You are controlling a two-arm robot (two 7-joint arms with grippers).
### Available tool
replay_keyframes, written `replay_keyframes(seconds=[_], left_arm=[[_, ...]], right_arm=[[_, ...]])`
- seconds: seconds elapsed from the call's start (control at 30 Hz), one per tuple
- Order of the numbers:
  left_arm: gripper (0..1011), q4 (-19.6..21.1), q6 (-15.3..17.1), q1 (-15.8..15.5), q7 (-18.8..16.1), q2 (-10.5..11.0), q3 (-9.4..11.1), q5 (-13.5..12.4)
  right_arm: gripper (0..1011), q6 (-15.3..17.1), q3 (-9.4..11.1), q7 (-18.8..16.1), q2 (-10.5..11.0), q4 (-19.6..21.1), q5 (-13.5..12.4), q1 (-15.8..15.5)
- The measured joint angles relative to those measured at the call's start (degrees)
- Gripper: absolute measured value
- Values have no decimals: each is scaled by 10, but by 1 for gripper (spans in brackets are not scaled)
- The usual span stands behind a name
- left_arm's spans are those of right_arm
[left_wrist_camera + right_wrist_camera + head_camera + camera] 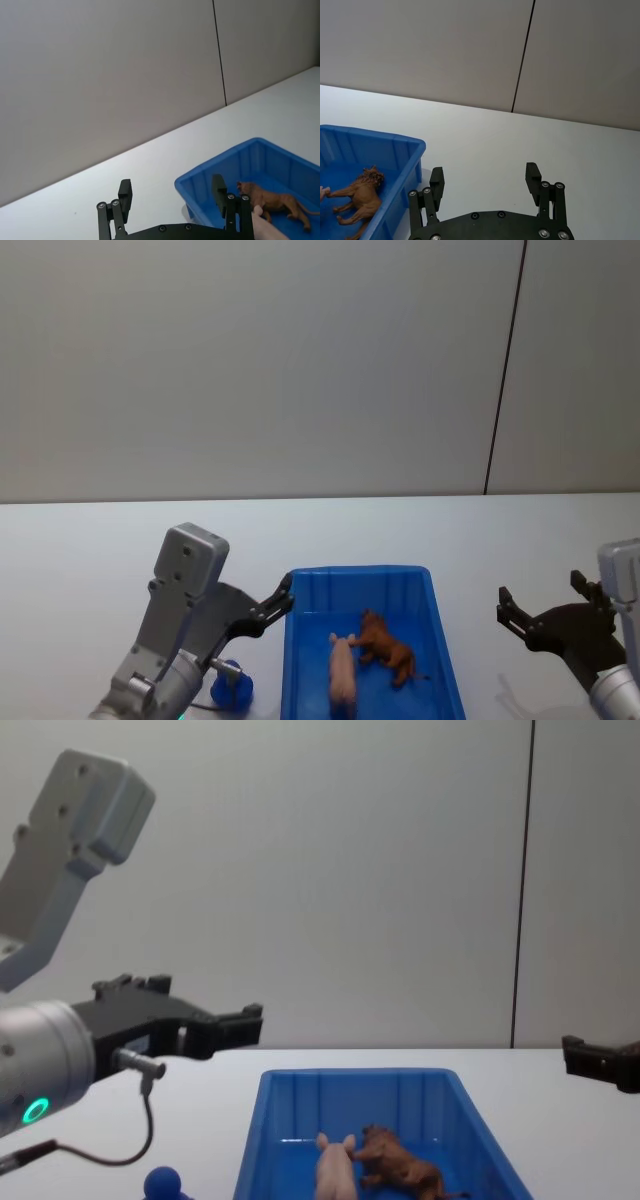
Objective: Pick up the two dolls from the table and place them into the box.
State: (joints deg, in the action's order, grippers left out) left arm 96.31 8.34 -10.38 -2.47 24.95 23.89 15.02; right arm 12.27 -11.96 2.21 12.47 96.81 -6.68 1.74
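The pig [343, 672] and lion [388, 648] lie touching in the box [360, 578], seemingly delivered. Wide and empty, the left end effector [272, 608] hangs above a blue figure [232, 685] on the worktop [80, 540]; the right end effector [543, 598] idles equally wide.

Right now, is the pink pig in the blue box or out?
In: the pig lies on the floor of the box, beside the lion.

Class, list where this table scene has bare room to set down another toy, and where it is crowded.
Free: the table between the box and the wall; the strip between the box and the right claw; the box's far end. Crowded: pig beside lion mid-box; blue figure beside the box, below the left claw.
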Motion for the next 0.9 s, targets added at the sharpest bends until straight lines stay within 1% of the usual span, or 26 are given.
replay_keyframes(seconds=[0.37, 0.7, 0.9], left_arm=[[1001, 2, 46, 12, 2, 16, -13, 31], [1001, -11, 75, 19, 13, 24, -21, 51], [1001, -23, 85, 22, 20, 25, -24, 60]], right_arm=[[1001, 0, 1, 2, 1, 1, -1, -1], [1001, 0, 1, 2, 1, 1, -1, -1], [1001, 0, 1, 3, 1, 1, -1, -1]])
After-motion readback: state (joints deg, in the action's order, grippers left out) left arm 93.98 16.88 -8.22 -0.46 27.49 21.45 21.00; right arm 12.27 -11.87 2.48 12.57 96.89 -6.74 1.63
